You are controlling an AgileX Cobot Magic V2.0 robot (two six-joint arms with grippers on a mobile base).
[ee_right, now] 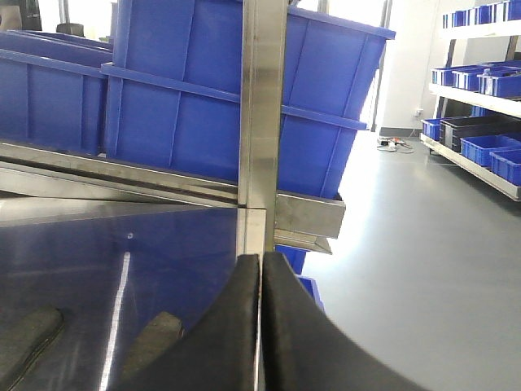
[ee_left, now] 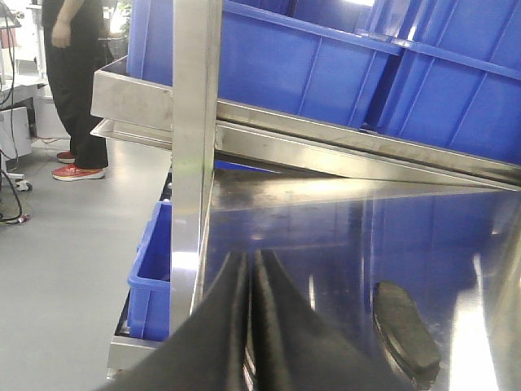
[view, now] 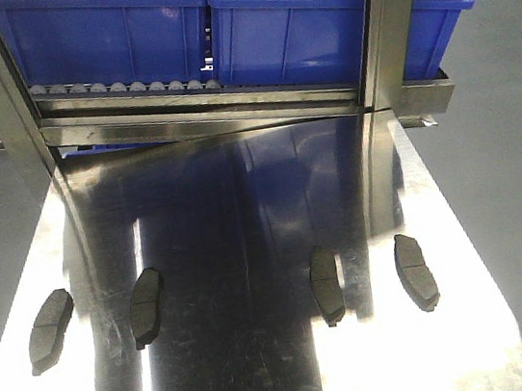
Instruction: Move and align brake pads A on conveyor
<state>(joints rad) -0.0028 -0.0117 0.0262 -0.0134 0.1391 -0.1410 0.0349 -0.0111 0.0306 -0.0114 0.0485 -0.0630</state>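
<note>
Grey workshop floor (view: 510, 131) surrounds a steel rack (view: 381, 23) that carries large blue bins (view: 316, 32) on a row of rollers (view: 119, 87). In the left wrist view a person in black (ee_left: 77, 81) with red shoes (ee_left: 77, 171) stands off to the left, and the right wrist view shows shelving with smaller blue bins (ee_right: 480, 81) along the far wall.

Below the rack lies a shiny steel tabletop (view: 267, 379) that mirrors the bins. Four brake pads rest flat on it in a loose row, well apart from one another: the far-left pad (view: 51, 330) and the inner-left pad (view: 147, 307) lean slightly to the right, while the inner-right pad (view: 326, 284) and the far-right pad (view: 417, 271) lean slightly to the left. None is lifted.

The left gripper (ee_left: 248, 257) hangs over the table's left edge, its black fingers clenched with only a hairline slit and nothing between them; one pad lies just to its right. The right gripper (ee_right: 260, 259) is likewise pressed closed and empty.
</note>
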